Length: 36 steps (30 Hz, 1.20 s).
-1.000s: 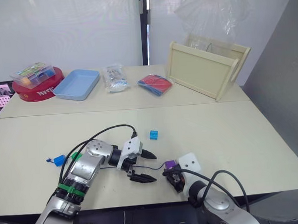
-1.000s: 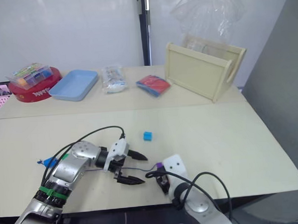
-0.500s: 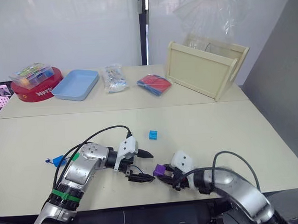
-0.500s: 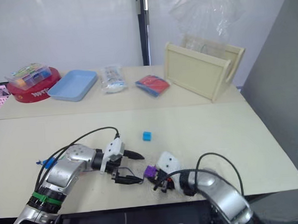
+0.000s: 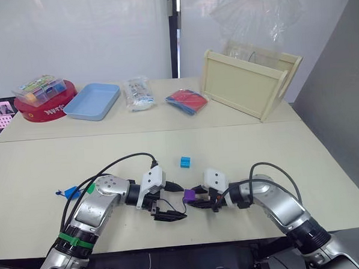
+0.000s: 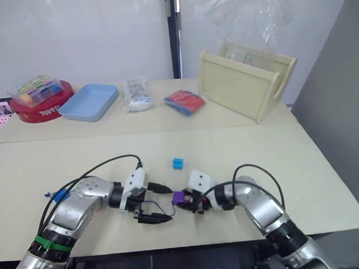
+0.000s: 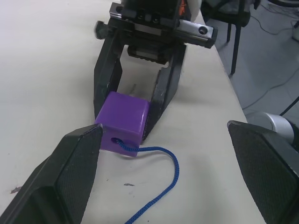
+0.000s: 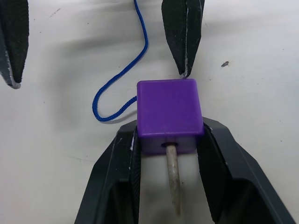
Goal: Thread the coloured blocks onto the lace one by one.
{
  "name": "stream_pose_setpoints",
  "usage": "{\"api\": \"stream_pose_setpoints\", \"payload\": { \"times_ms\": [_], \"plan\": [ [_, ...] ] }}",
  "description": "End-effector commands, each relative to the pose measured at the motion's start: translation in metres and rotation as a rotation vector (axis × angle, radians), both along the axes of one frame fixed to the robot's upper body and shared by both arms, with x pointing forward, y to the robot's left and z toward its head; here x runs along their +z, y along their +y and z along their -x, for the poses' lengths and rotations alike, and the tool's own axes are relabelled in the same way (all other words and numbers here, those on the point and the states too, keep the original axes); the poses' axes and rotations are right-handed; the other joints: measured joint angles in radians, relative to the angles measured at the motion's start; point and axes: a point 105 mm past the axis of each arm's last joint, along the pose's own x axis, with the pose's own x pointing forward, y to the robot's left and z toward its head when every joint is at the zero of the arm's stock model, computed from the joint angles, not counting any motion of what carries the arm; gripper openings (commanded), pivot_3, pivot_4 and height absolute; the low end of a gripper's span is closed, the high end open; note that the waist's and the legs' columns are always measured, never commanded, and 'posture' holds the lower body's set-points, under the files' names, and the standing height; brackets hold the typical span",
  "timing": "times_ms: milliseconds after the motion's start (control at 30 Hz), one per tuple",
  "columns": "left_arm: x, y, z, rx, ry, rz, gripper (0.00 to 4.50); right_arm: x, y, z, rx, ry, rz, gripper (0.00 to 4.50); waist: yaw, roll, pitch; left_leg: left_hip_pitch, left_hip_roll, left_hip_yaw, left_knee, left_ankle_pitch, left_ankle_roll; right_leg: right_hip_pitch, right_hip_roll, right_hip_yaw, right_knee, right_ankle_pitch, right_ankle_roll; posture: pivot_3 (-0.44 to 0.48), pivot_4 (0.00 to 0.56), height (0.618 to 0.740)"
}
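Near the front edge of the bench (image 5: 276, 147), the right gripper (image 8: 169, 140) has its fingers (image 8: 117, 186) closed on opposite sides of the purple block (image 8: 169, 109), with the pale stiff tip of the lace (image 8: 119, 95) projecting from the block's hole between them. Facing it, the left gripper (image 5: 171, 201) has its fingers spread wide, one fingertip just beside the block, and the dark-blue cord trails out of the block's far hole between these fingers. Farther back on the bench, the blue block (image 5: 185, 162) lies apart from both grippers.

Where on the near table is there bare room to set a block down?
Bare: the stretch right of the right claw out to the table edge, and the strip between the cyan block and the far table's seam. Crowded: the middle front, where the open left claw, purple block and lace meet.
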Motion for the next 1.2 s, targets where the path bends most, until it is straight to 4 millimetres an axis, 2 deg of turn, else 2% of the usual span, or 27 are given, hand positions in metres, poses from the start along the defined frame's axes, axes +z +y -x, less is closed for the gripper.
{"api": "stream_pose_setpoints", "payload": {
  "times_ms": [33, 167, 300, 467, 700, 867, 1200],
  "plan": [
    [0.009, -0.004, 0.002, -0.009, -0.026, 0.03, 4.48, 0.008, -0.001, 0.005, 0.002, 0.005, -0.019, 3.28, 0.0, 0.0, 0.0, 0.0, 0.0, 0.0, 0.0, 0.0, 0.0, 0.0, 0.0, 0.0, 0.0, 0.0, 0.0, 0.0, 0.15, 0.74],
    [0.007, -0.01, 0.0, -0.02, -0.027, 0.033, 4.48, 0.039, -0.021, 0.014, -0.064, -0.043, -0.051, 4.48, 0.01, 0.0, 0.0, -0.001, 0.0, 0.0, 0.001, 0.0, 0.0, 0.0, 0.0, 0.0, 0.0, 0.0, 0.0, 0.0, 0.15, 0.74],
    [0.003, -0.024, -0.005, -0.054, -0.051, 0.031, 4.48, 0.049, -0.044, 0.029, -0.123, -0.05, -0.024, 4.48, 0.025, 0.0, 0.0, -0.001, -0.001, 0.0, 0.001, 0.0, 0.0, 0.0, -0.001, 0.0, 0.0, 0.0, 0.0, 0.0, 0.15, 0.74],
    [-0.007, -0.035, -0.019, -0.047, -0.066, 0.011, 4.48, 0.044, -0.057, 0.031, -0.185, -0.038, 0.006, 4.48, 0.024, 0.0, 0.0, -0.001, -0.001, 0.0, 0.001, 0.0, 0.0, 0.0, 0.0, 0.0, 0.0, 0.0, 0.0, 0.0, 0.15, 0.74],
    [-0.009, -0.039, -0.022, -0.072, -0.079, 0.01, 4.48, 0.041, -0.051, 0.034, -0.188, -0.03, -0.004, 4.48, 0.021, 0.0, 0.0, -0.001, -0.001, 0.0, 0.001, 0.0, 0.0, 0.0, 0.0, 0.0, 0.0, 0.0, 0.0, 0.0, 0.15, 0.74],
    [-0.003, -0.027, -0.033, -0.069, -0.119, -0.025, 4.48, 0.04, -0.049, 0.032, -0.199, -0.036, -0.005, 4.48, 0.024, 0.0, 0.0, -0.001, -0.001, 0.0, 0.001, 0.0, 0.0, 0.0, 0.0, 0.0, 0.0, 0.0, 0.0, 0.0, 0.15, 0.74],
    [-0.01, -0.039, -0.039, -0.143, -0.141, -0.039, 4.48, 0.038, -0.046, 0.033, -0.202, -0.032, -0.012, 4.48, 0.024, 0.0, 0.0, -0.001, -0.001, 0.0, 0.001, 0.0, 0.0, 0.0, 0.0, 0.0, -0.001, 0.0, 0.0, 0.0, 0.15, 0.74]
  ]
}}
